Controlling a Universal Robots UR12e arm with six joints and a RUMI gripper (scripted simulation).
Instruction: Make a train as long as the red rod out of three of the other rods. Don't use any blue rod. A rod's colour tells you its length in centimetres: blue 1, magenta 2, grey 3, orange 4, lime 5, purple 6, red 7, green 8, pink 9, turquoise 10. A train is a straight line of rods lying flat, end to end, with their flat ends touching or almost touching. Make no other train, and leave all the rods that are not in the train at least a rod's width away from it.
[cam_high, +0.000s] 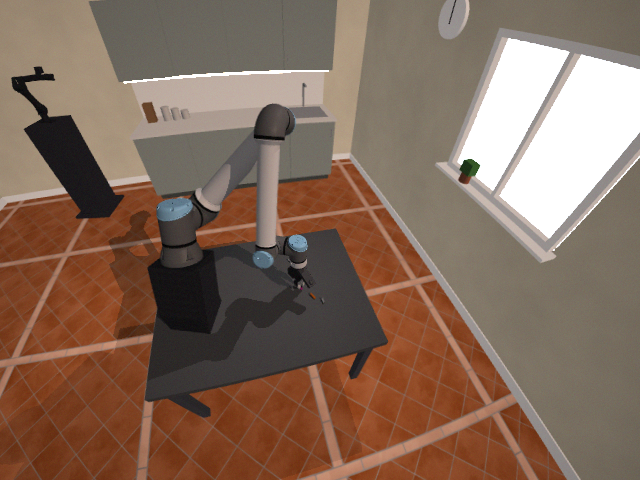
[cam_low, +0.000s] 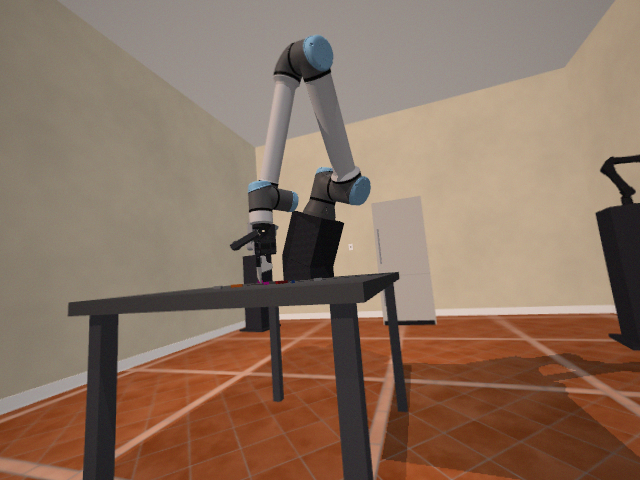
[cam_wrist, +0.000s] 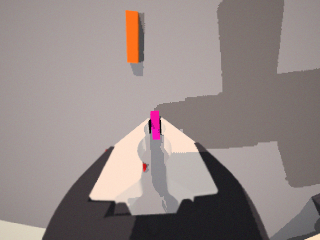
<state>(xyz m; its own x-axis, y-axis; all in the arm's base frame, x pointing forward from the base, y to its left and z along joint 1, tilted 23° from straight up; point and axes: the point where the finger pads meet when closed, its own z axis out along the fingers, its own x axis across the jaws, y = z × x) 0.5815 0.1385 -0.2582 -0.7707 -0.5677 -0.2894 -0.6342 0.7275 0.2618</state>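
My gripper (cam_high: 299, 285) (cam_low: 263, 281) is shut on a short magenta rod (cam_wrist: 155, 134) (cam_low: 266, 283), low at the table top; I cannot tell whether the rod touches it. An orange rod (cam_wrist: 132, 36) (cam_high: 312, 296) (cam_low: 236, 285) lies flat ahead of the fingertips in the wrist view, apart from the magenta rod and roughly parallel to it. A small grey rod (cam_high: 322, 300) (cam_low: 217, 287) lies beyond the orange one. A red rod (cam_low: 280, 282) lies on the other side of the gripper. The fingers hide most of it in the wrist view.
A blue piece (cam_low: 293, 281) and a greyish piece (cam_low: 317, 279) lie past the red rod in the exterior view. The dark table (cam_high: 268, 351) (cam_low: 217, 300) carries the arm's black pedestal (cam_high: 183, 299) at its left side. The arm's shadow crosses the table.
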